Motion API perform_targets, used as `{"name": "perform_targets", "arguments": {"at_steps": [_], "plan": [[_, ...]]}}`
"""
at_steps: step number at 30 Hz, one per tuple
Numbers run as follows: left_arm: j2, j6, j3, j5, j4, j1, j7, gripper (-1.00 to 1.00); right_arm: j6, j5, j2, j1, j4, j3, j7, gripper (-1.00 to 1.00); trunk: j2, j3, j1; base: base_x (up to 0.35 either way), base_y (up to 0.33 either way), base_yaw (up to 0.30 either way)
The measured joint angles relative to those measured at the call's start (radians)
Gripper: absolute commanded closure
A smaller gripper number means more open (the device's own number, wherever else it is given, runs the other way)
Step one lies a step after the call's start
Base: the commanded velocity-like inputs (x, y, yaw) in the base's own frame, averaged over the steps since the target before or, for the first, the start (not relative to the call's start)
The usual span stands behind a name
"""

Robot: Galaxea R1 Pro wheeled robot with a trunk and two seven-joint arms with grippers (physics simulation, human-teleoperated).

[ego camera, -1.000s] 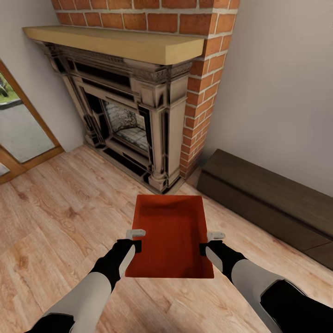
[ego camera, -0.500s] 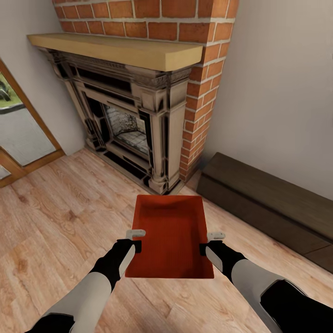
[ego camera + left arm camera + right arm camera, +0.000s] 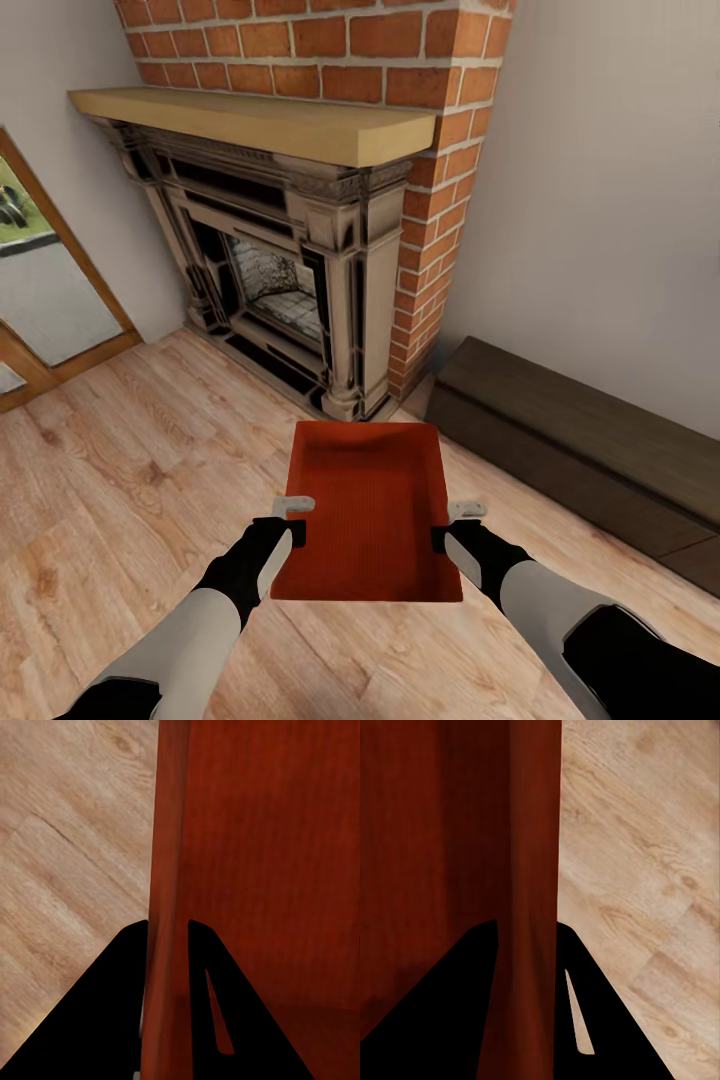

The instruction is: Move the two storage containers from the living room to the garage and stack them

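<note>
Storage container (image 3: 370,510) lengthwise toward fireplace (image 3: 290,270)

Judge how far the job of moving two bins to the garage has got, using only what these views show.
Done: one bin is off the wood floor, its side walls pinched by the left claw and right claw. In hand: it is being carried in the living room, facing the fireplace. Left: reaching the garage, setting it down, fetching and stacking the second.
</note>
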Motion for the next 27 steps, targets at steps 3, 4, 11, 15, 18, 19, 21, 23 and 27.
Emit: {"name": "perform_targets", "arguments": {"at_steps": [3,4,11,15,18,19,21,23,27], "plan": [[0.000,0.001,0.001,0.000,0.000,0.000,0.000,1.00,0.002,-0.001,0.000,0.000,0.000,0.001,0.000,1.00,0.000,0.005,0.000,0.000,0.000,0.000],[0.000,0.002,0.000,0.000,0.000,0.000,0.000,1.00,0.002,-0.001,0.000,0.000,0.000,0.000,0.000,1.00,0.000,0.006,0.000,0.000,0.000,0.000],[0.000,0.003,0.000,0.000,-0.001,0.000,0.000,1.00,0.003,0.000,0.000,0.000,0.000,0.000,0.000,1.00,0.000,0.018,0.000,0.000,0.000,0.000],[0.000,0.004,0.000,0.000,0.000,0.000,0.001,1.00,0.004,0.000,0.000,0.000,0.000,0.000,0.000,1.00,0.000,0.024,0.000,0.000,0.000,0.000],[0.000,0.007,0.001,0.000,-0.001,0.000,0.001,1.00,0.006,0.000,0.000,0.000,0.000,0.000,0.000,1.00,0.000,0.029,0.000,0.000,0.000,0.000],[0.000,0.007,0.000,0.000,-0.001,0.000,0.001,1.00,0.006,0.000,0.000,0.000,0.000,-0.001,0.000,1.00,0.000,0.030,0.000,0.000,0.000,0.000],[0.000,0.008,0.000,0.001,-0.001,0.000,0.001,1.00,0.007,0.000,0.000,0.000,0.000,-0.001,0.000,1.00,0.000,0.034,0.000,0.000,0.000,0.000],[0.000,0.008,0.001,0.000,-0.001,0.000,0.001,1.00,0.007,0.000,0.000,0.000,0.000,-0.001,0.000,1.00,0.000,0.037,0.000,0.000,0.000,0.000],[0.000,0.009,0.000,0.000,-0.002,0.000,0.001,1.00,0.007,0.000,0.000,0.000,0.000,-0.001,0.000,1.00,0.000,0.043,0.000,0.000,0.000,0.000]]}}
